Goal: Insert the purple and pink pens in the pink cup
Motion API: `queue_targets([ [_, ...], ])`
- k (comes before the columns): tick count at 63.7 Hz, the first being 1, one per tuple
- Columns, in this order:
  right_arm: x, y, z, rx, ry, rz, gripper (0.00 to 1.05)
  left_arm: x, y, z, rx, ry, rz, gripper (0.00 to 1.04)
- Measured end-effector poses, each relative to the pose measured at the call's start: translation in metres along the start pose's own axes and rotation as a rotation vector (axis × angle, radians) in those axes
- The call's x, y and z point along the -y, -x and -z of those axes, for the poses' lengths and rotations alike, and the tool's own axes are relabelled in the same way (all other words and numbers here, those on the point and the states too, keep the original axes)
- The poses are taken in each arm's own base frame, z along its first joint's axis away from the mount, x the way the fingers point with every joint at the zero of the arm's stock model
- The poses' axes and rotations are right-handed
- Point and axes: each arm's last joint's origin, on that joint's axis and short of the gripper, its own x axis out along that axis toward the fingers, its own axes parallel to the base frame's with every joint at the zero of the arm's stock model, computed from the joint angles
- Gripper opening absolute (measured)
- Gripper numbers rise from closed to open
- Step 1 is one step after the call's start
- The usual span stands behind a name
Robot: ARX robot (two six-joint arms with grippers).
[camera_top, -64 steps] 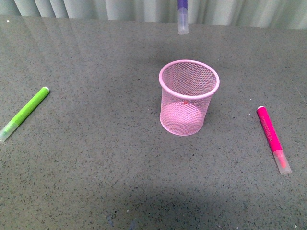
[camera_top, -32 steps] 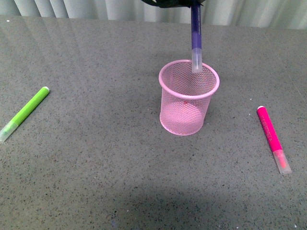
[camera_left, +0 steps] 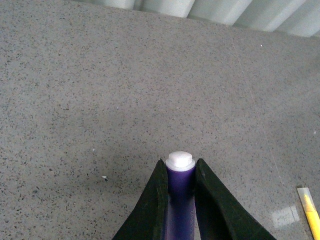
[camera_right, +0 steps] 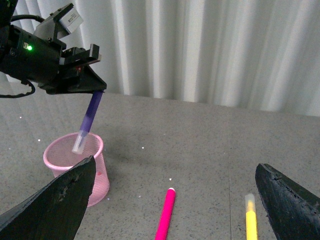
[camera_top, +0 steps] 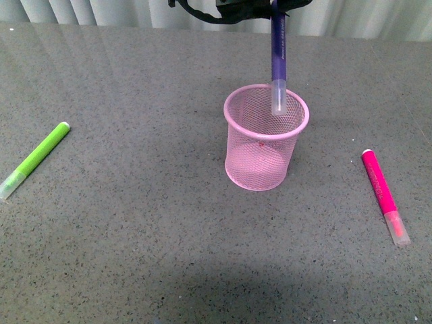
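Observation:
The pink cup (camera_top: 265, 137) stands upright mid-table; it also shows in the right wrist view (camera_right: 75, 167). My left gripper (camera_top: 273, 5) is shut on the purple pen (camera_top: 277, 57), held nearly upright with its clear cap dipping inside the cup's rim. In the left wrist view the jaws pinch the purple pen (camera_left: 180, 187) just below its white end tip. The pink pen (camera_top: 383, 194) lies flat on the table to the right of the cup, also in the right wrist view (camera_right: 165, 216). My right gripper (camera_right: 175, 200) is open and empty above the table near the pink pen.
A lime green marker (camera_top: 35, 158) lies at the left of the grey speckled table (camera_top: 135, 236). A yellow marker (camera_right: 251, 217) lies beside the pink pen, also in the left wrist view (camera_left: 310, 210). A pleated curtain (camera_right: 210, 50) closes the back.
My left gripper has come down with the purple pen: its cap was above the cup, then at the rim, and is now inside the rim. The cup and other pens have not moved.

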Motion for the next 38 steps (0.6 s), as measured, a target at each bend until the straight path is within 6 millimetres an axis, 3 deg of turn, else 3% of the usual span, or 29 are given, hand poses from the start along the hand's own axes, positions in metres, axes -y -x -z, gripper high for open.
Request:
queue_targets([
  [18,0.000,0.000,0.000,0.000,0.000,0.000,0.97,0.000,0.001,0.017,-0.043,-0.019,0.012,0.08],
  [29,0.000,0.000,0.000,0.000,0.000,0.000,0.97,-0.001,0.005,0.017,-0.032,-0.008,0.012,0.08],
  [38,0.000,0.000,0.000,0.000,0.000,0.000,0.97,-0.003,0.010,0.014,-0.018,0.003,0.014,0.31],
])
